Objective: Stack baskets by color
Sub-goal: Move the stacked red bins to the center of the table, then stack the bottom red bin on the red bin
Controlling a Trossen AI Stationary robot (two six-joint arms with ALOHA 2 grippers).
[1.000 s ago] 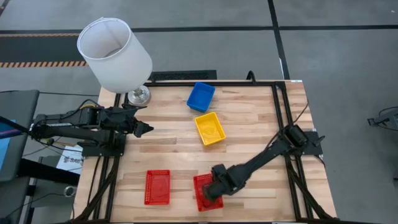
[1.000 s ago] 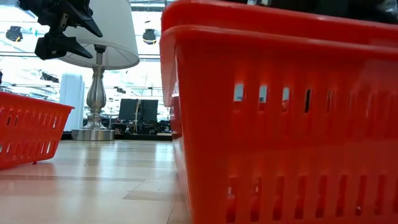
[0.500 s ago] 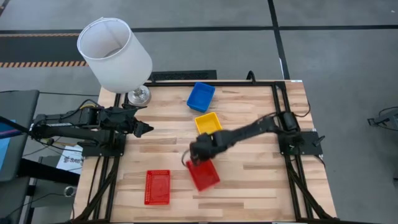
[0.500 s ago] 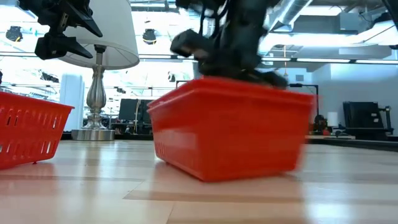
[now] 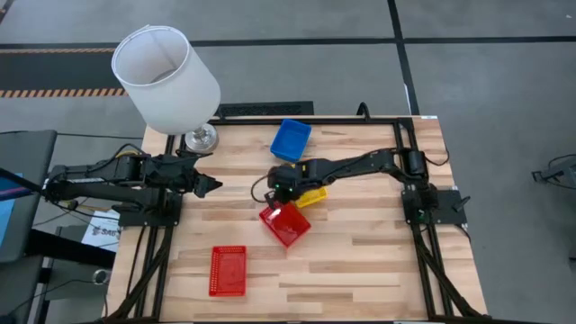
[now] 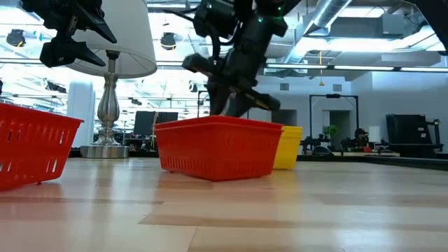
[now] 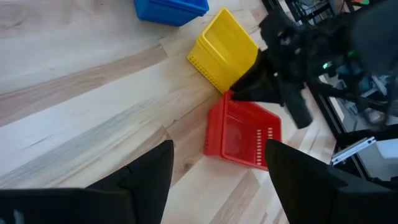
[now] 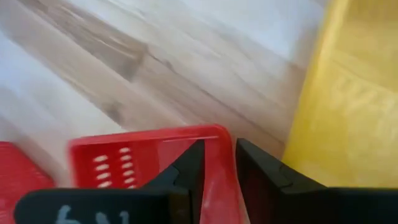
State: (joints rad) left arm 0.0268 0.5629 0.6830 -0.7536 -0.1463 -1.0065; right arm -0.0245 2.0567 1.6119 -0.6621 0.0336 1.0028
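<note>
Since a second ago the right claw (image 5: 281,191) has carried a red basket (image 5: 285,223) from the near edge of the bench (image 5: 360,261) up to the middle, and it now pinches that basket's far rim between narrowly set fingers, as the right wrist view shows (image 8: 214,168). In the low view the basket's bottom appears to sit flat on the wood, just in front of the yellow basket (image 5: 312,195), touching or nearly so; the two are hard to separate from above. Judgement: the move has taken this red basket away from the other red basket (image 5: 228,270), which remains near-left on the bench, well apart, so the red pair is not yet stacked and this looks like a mid-transfer or repositioning step. The left claw (image 5: 214,187) hovers over the left side of the bench, spread wide and empty, waiting. Count from above: two red baskets, one yellow, one blue basket (image 5: 291,139) at the far middle; whether any of these is several nested together cannot be told. One table lamp (image 5: 167,81) with a white shade stands at the far left corner.
</note>
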